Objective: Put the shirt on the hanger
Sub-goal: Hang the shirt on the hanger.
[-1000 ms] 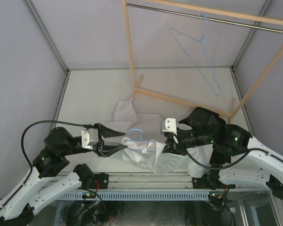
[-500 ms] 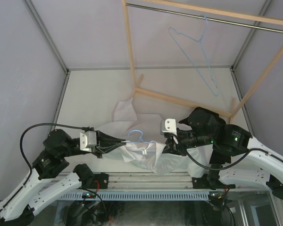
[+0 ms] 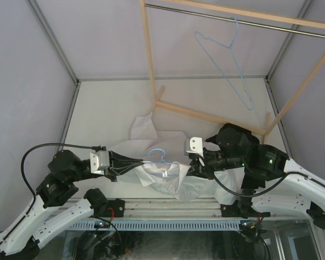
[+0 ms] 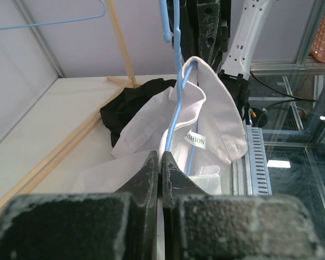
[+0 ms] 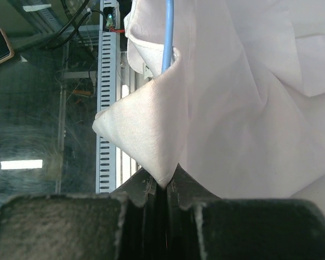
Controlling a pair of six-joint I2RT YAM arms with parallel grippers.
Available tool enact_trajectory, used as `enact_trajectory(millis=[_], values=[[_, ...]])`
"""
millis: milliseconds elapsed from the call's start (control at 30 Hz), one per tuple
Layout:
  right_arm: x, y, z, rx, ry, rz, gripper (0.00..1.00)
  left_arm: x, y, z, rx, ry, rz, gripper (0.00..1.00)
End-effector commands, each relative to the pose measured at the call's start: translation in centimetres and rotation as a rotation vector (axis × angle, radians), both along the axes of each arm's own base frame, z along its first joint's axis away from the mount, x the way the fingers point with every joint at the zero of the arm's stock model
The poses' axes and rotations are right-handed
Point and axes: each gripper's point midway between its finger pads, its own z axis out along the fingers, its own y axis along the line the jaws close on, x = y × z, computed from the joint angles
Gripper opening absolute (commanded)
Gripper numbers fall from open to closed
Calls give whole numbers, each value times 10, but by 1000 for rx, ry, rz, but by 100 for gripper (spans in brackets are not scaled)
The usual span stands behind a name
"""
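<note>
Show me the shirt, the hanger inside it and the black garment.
shirt (image 4: pixel 222 116): left wrist view, on its collar.
hanger (image 4: pixel 171 122): left wrist view, on its blue wire.
black garment (image 4: pixel 131 105): left wrist view, on its middle.

White shirt (image 4: pixel 219 116), (apparently pale-blue) hanger (image 4: pixel 173 116)

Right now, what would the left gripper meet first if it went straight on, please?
Most likely the white shirt: its folds lie right at the shut tips of the left gripper, with the wire of the blue hanger just beyond. Depth is hard to judge.
</note>
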Motion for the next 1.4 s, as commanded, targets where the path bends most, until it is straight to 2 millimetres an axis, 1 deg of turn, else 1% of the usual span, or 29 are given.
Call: enact_trajectory(millis=[0,267,500,633,733,833,967,1033,1167,1233,1367], values=[[7,3,11,53,-45,-23,0,7,5,9,-47,-8,61,0],[13,0,15,78,-73,-66,0,19,18,11,-86,14,174,0],[20,0,14,78,-85,-97,0,27,26,9,-98,53,245,0],[22,0,13,77,-86,-105,0,34,28,3,-76,88,289,0],[21,0,16,89,-91,-103,0,43,30,-6,-38,119,334,0],[19,1,21,112,-97,-91,0,50,26,-20,21,160,354,0],[12,3,27,143,-102,-49,0,59,20,-32,86,214,379,0],[9,4,27,142,-99,-29,0,64,19,-37,108,237,399,0],[5,7,21,122,-91,-3,0,69,13,-41,131,267,402,0],[7,8,18,107,-94,-9,0,72,12,-39,134,269,412,0],[9,6,16,95,-100,-24,0,82,21,-35,122,271,489,0]])
